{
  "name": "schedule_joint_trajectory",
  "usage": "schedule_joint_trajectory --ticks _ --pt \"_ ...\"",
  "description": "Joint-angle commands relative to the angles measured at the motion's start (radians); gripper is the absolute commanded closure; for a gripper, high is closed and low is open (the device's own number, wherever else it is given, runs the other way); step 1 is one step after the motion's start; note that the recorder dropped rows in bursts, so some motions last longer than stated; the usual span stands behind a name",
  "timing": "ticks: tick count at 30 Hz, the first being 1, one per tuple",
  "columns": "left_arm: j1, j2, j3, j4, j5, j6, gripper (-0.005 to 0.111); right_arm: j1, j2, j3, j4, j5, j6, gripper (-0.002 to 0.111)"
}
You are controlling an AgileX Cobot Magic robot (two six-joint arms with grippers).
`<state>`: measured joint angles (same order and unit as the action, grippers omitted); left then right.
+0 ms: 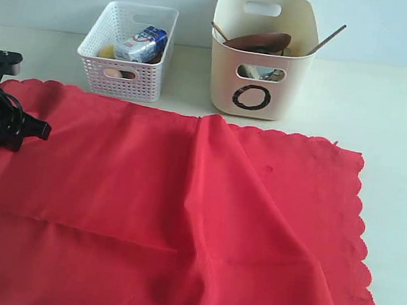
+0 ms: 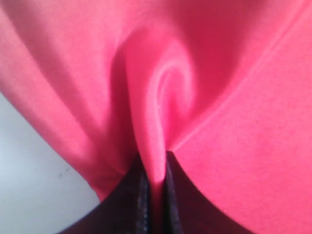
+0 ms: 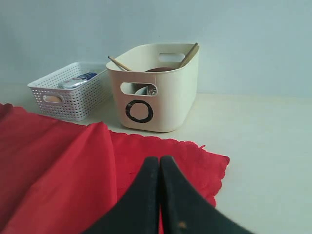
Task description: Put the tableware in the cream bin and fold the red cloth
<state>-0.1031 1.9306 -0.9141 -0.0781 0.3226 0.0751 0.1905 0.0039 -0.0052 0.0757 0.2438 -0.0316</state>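
The red cloth (image 1: pixel 180 210) lies spread over most of the table, with long creases and a scalloped edge on the right. My left gripper (image 1: pixel 40 129) is at the cloth's left edge and is shut on a pinched ridge of it; the left wrist view shows the fabric (image 2: pixel 161 97) squeezed between the black jaws of that gripper (image 2: pixel 156 163). The cream bin (image 1: pixel 261 54) stands behind the cloth and holds the brown wooden plate (image 1: pixel 261 41) and two chopsticks (image 1: pixel 327 39). My right gripper (image 3: pixel 160 163) is shut, hovering over the cloth's corner (image 3: pixel 204 161); it is outside the exterior view.
A white lattice basket (image 1: pixel 127 51) with a blue-white milk carton (image 1: pixel 143 44) stands left of the cream bin. Bare pale table (image 1: pixel 405 120) lies right of the cloth and the bin. A wall closes the back.
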Motion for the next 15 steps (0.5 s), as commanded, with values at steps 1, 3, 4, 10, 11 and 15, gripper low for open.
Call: schedule_joint_trajectory --ticks 1,3,4,10,11,15 --pt "0.002 0.026 0.033 0.009 0.116 -0.007 0.107 0.002 -0.004 0.005 0.001 -0.013 -0.001 0.108" --pt "0.002 0.026 0.033 0.009 0.116 -0.007 0.107 0.002 -0.004 0.005 0.001 -0.042 -0.001 0.108" --pt "0.002 0.026 0.033 0.009 0.116 -0.007 0.107 0.002 -0.004 0.005 0.001 -0.069 -0.001 0.108" --pt "0.002 0.026 0.033 0.009 0.116 -0.007 0.107 0.002 -0.004 0.005 0.004 -0.319 0.088 0.108" --pt "0.002 0.026 0.033 0.009 0.120 -0.008 0.107 0.002 -0.004 0.005 0.004 -0.355 0.122 0.108" --pt "0.002 0.026 0.033 0.009 0.122 -0.008 0.107 0.002 -0.004 0.005 0.004 -0.380 0.157 0.108"
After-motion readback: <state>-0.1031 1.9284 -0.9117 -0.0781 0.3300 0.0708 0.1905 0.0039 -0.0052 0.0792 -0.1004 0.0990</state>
